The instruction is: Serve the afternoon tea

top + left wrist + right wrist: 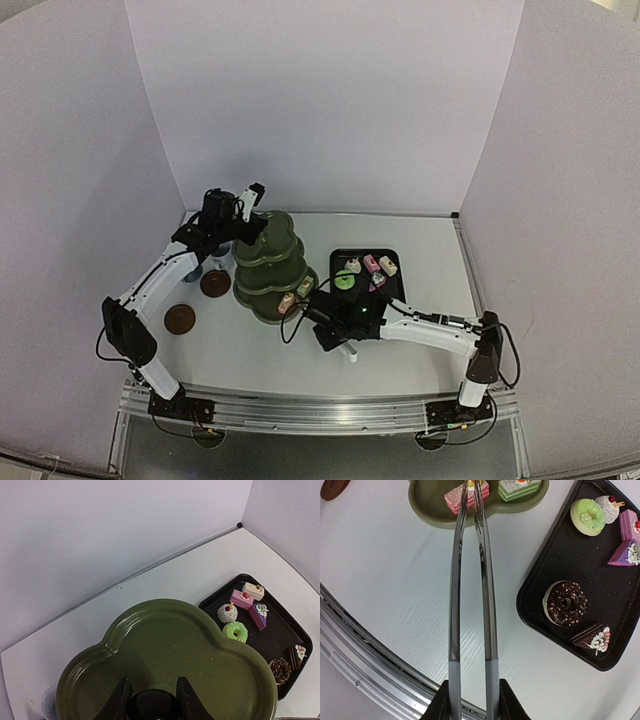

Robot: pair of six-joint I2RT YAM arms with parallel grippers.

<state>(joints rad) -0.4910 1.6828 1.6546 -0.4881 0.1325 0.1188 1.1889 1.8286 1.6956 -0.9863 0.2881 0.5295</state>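
Now the right gripper (471,700), squeezing the tongs (485,605), holds a pink cake (455,500) on the stand's (422,511) lowest tier; the left gripper (151,700) clamps the stand's top. Next, loosen the tongs gently

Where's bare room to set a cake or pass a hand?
Free: stand top tier, bare; table in front of the stand, between near saucer and right arm; table right of the black tray. Crowded: stand-to-tray gap, filled by tongs and right gripper; left of stand, saucers and left arm.

Bright, even overhead light; soft shadows (top view edges bowed).
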